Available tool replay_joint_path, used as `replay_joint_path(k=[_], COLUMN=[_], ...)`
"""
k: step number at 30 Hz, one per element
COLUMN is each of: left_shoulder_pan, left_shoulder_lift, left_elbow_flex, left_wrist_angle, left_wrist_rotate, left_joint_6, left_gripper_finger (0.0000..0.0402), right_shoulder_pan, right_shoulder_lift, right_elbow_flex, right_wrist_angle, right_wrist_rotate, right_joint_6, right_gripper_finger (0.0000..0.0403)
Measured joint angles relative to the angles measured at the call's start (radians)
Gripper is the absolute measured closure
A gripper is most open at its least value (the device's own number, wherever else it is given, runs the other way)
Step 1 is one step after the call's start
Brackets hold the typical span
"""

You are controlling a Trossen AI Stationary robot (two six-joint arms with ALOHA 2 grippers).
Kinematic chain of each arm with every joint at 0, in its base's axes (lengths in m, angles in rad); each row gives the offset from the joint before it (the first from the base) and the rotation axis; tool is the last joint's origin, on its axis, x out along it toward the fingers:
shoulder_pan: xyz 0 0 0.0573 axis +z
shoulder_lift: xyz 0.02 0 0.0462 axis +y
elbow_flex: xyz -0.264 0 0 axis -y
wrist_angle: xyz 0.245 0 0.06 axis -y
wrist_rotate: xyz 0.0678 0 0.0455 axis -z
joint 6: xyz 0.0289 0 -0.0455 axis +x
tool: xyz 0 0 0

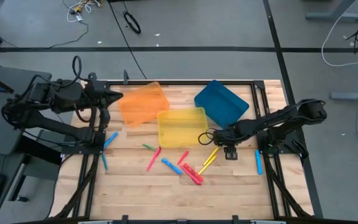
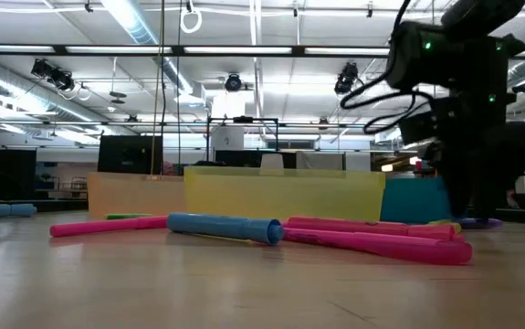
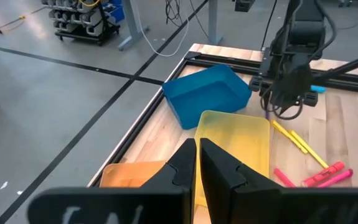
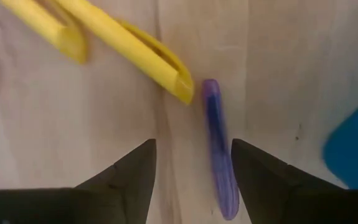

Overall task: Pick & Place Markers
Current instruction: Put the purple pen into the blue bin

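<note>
I have the right gripper (image 4: 191, 171) spread over the thin purple plastic marker (image 4: 219, 143), just beside the yellow plastic tray (image 1: 182, 126). Looks light, stiff, slick, prone to rolling; I'd pinch mid-barrel. Left gripper (image 3: 197, 162) pressed together, waiting over that tray's far side.

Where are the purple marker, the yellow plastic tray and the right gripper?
Purple marker (image 4: 219, 146): right wrist view, mid-barrel.
Yellow plastic tray (image 1: 182, 114): high view, far rim.
Right gripper (image 4: 194, 171): right wrist view, midway between its open fingertips, the marker lying in the gap.
</note>
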Motion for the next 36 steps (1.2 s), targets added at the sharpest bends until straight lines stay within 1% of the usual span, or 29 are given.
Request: replay_joint_path(k=[5, 8, 12, 19, 23, 29, 36], left_shoulder_pan=[0.0, 0.0, 0.0, 0.0, 0.0, 0.0, 0.0], left_shoulder_lift=[0.008, 0.009, 0.008, 0.009, 0.009, 0.009, 0.009], left_elbow_flex=[0.0, 0.0, 0.0, 0.0, 0.0, 0.0, 0.0], left_wrist_angle=[-0.001, -0.002, -0.002, -0.002, -0.002, -0.002, -0.003], left_wrist_rotate=[0.021, 0.023, 0.023, 0.023, 0.023, 0.023, 0.023], left_joint_6=[0.0, 0.0, 0.0, 0.002, 0.002, 0.002, 0.003], left_gripper_finger=[0.0374, 0.0374, 0.0374, 0.0374, 0.0374, 0.0374, 0.0374], right_shoulder_pan=[-0.035, -0.046, -0.054, -0.054, -0.054, -0.054, -0.053], right_shoulder_lift=[0.037, 0.042, 0.042, 0.042, 0.041, 0.039, 0.011], right_elbow_flex=[0.0, 0.0, 0.0, 0.0, 0.002, 0.013, 0.129], right_wrist_angle=[0.033, 0.04, 0.041, 0.046, 0.046, 0.021, -0.137], right_wrist_rotate=[-0.005, -0.009, -0.011, -0.011, -0.014, -0.041, -0.064], right_joint_6=[-0.012, -0.019, -0.019, -0.019, -0.02, -0.006, -0.007], right_gripper_finger=[0.0205, 0.0222, 0.026, 0.0347, 0.0381, 0.0385, 0.0385])
